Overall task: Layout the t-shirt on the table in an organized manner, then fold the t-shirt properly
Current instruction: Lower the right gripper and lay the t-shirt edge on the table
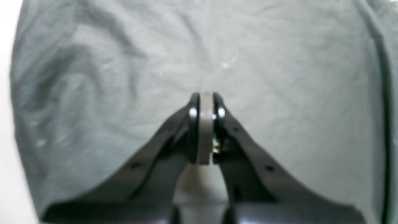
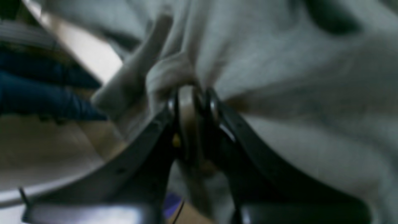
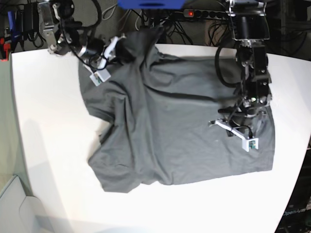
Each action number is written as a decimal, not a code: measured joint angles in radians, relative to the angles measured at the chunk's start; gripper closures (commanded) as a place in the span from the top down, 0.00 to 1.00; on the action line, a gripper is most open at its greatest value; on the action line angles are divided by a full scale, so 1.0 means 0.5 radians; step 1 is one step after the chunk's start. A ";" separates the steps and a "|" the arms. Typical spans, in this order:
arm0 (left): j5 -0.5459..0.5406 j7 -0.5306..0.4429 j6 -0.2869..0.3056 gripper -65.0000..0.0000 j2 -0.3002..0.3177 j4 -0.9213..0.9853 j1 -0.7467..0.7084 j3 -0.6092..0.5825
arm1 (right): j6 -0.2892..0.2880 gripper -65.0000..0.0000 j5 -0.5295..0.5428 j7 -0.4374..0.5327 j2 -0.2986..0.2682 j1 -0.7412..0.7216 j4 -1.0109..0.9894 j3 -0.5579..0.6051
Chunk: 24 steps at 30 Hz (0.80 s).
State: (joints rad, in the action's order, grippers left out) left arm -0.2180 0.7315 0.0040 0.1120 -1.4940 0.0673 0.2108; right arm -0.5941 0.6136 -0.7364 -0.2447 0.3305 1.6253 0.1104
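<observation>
The work is at the laying-out step, not yet the folding. The t-shirt (image 3: pixel 175 126) lies spread over the middle and far part of the table (image 3: pixel 53 131), but it is not flat: its far corner is lifted off the top by the right gripper (image 3: pixel 116 48), and the side toward that arm is rumpled, with a fold doubled over near the lower edge.

The right gripper (image 2: pixel 192 99) has its jaws nearly together with a bunch of cloth caught between them; the wrist view is blurred, but the fabric puckers right at the tips, so it reads as a pinch on the shirt. The left gripper (image 3: pixel 243 119) is on the other side of the shirt, low over the cloth. In its own wrist view the left gripper (image 1: pixel 205 102) has its jaws fully closed with nothing visible between them, the t-shirt (image 1: pixel 279 93) lying smooth under it. It seems to be hovering there, not holding that side down.

The next move likely calls for drawing the lifted corner outward and setting it down flat, so the wrinkles pull out.

Behind the table hang cables (image 3: pixel 146 19) and a power strip (image 3: pixel 209 13), close to the raised corner; the cloth could brush them if it is swung back.
</observation>
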 measured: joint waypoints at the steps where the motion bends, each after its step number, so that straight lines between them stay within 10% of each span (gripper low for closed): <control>1: 0.000 0.005 0.000 0.00 -0.003 0.000 0.000 -0.001 | -0.005 0.07 -0.013 -0.021 -0.004 0.027 0.068 -0.001; 10: 0.004 -0.074 -0.001 0.00 -0.012 0.224 0.040 -0.009 | -0.021 0.07 0.020 -0.030 -0.053 0.054 0.480 -0.078; 24: -0.018 -0.276 0.036 0.00 0.230 0.349 -0.144 -0.005 | -0.023 0.07 0.018 -0.042 -0.046 -0.905 -0.349 -0.144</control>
State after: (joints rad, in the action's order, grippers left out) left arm -0.2272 0.5934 0.0219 0.2272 -1.3193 -0.0048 0.2081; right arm -0.6056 0.6228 -0.7574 -0.2676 -0.1219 1.4509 0.0383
